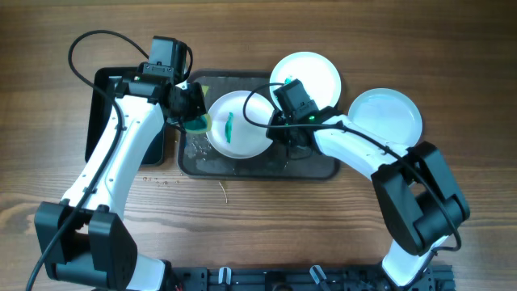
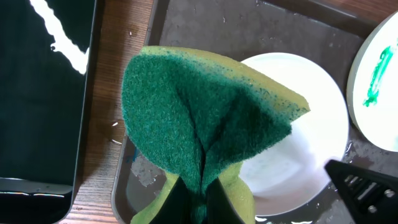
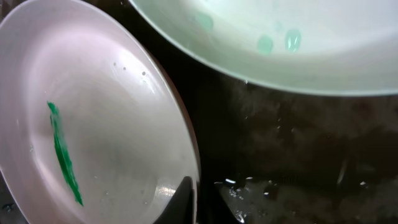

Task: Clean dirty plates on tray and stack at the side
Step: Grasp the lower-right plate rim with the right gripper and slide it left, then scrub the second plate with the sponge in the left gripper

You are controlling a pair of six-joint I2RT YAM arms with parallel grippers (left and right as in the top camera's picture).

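- One wooden table (image 1: 266, 210), water-specked near left pincer (image 1: 194, 117); spare room beyond right pincer (image 1: 280, 136), likely for the stack.
- Beneath both pincers, wet grey tray (image 1: 311, 166), there to catch drips.
- Between pincers, on tray, smeared plate (image 1: 234, 141); rim nipped by right pincer, probably for steadying.
- Right of right pincer, off tray, clean plate (image 1: 384, 113); behind it, third plate (image 1: 311, 73) overlapping tray's corner.
- Squeezed in left pincer, folded sponge (image 2: 205, 118), poised for scrubbing.
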